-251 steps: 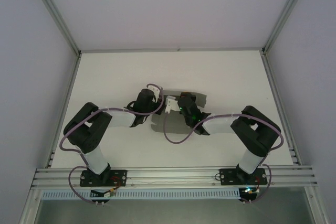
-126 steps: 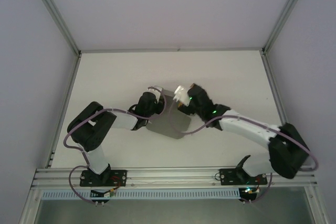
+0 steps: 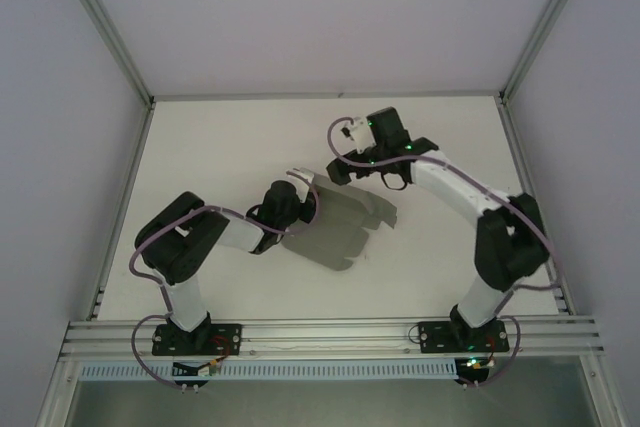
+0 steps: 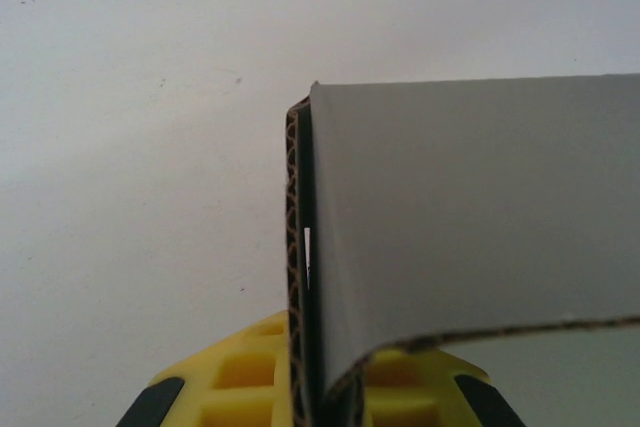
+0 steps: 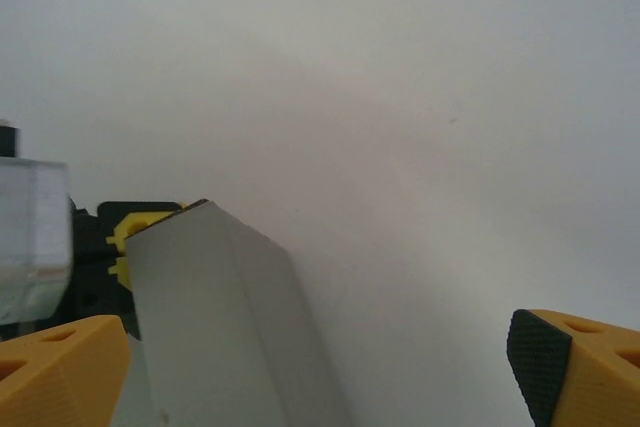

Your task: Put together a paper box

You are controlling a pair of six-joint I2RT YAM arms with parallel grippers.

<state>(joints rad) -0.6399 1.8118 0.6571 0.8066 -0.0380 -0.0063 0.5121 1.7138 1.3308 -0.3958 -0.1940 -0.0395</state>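
A white worktop [image 3: 220, 147] is being viewed from above, with two robot arms bolted along its near edge. Near the middle of the worktop, the paper box [image 3: 345, 227] is being held as a partly folded sheet of plain grey cardboard. It is being bent along a crease rather than lying fully flat.

Its left edge is being pinched by the left hand [image 4: 312, 382]. The yellow fingers [image 4: 240, 377] of this hand are being pressed tight on a doubled layer of the cardboard. In the left wrist view the brown corrugated edge is being shown between them, and one grey panel is being curved away to the right.

Farther back and to the right, the right hand [image 5: 315, 357] is being held near the far edge of the box. Its yellow fingers [image 5: 60, 372] are being kept spread wide, with nothing being clasped between them. In the right wrist view a folded ridge of the box is being seen below, at the lower left.
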